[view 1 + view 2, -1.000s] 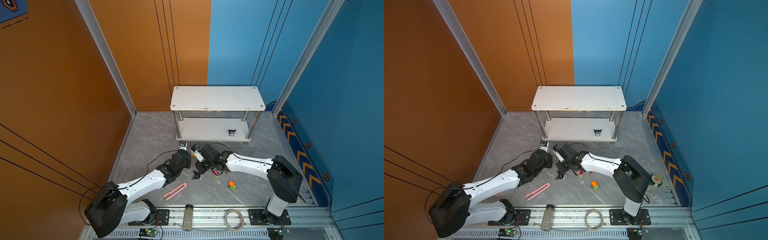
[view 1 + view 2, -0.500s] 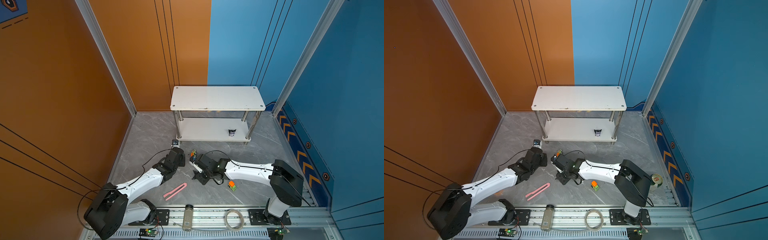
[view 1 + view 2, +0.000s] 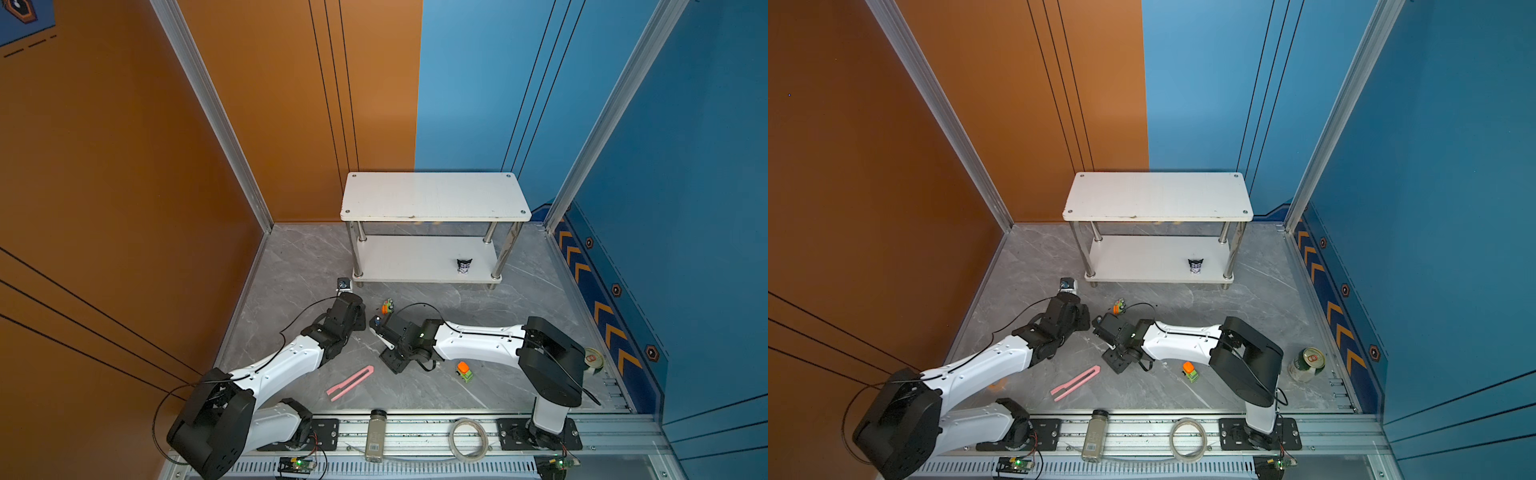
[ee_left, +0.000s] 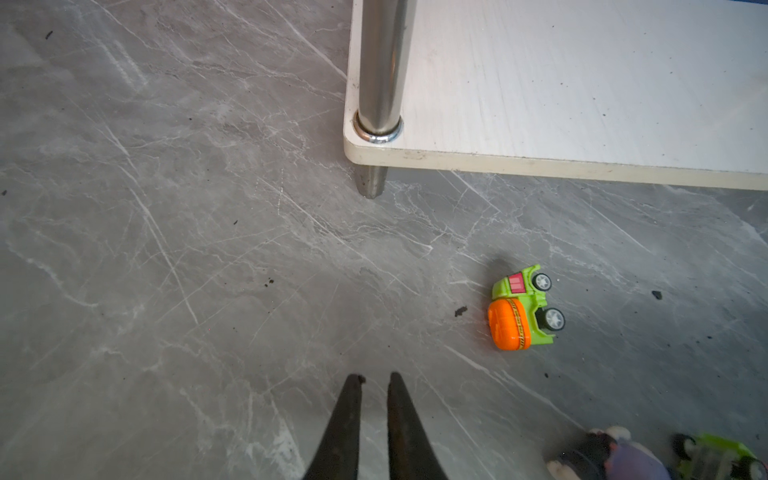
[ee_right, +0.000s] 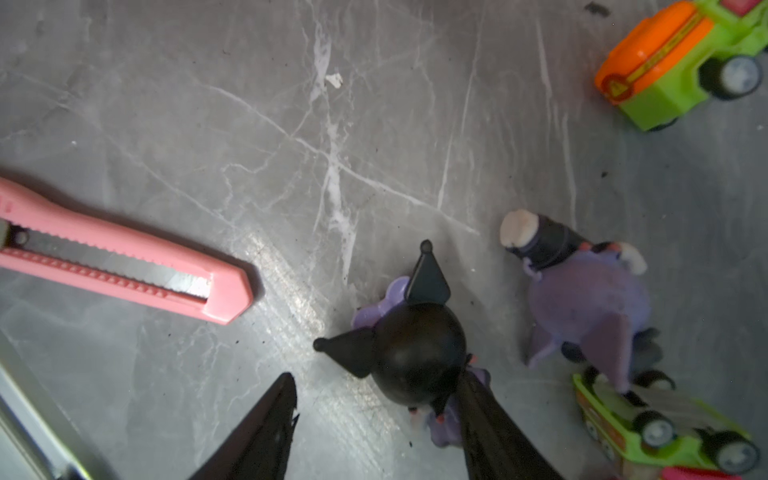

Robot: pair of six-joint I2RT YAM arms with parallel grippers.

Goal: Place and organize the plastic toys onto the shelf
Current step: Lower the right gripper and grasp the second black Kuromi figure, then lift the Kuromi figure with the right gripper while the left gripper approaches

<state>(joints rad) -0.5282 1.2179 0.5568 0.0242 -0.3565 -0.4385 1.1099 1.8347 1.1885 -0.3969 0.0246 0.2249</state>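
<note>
Right gripper (image 5: pixel 376 377) stood wide around the upright figurine (image 5: pixel 419 357), likely to grab it for the shelf (image 3: pixel 432 195); left gripper (image 4: pixel 374 376) was barely parted, empty.

right gripper (image 5: pixel 376 376) opened, left gripper (image 4: pixel 374 375) shifted leftward

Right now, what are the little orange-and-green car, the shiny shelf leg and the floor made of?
The car looks like moulded plastic with a glossy finish: bright even colour and soft highlights. The shelf leg looks like polished metal, probably chromed, because it mirrors its surroundings. The floor looks like grey marble or marble-look tile, smooth with white veins; which one, the pictures leave open.
</note>
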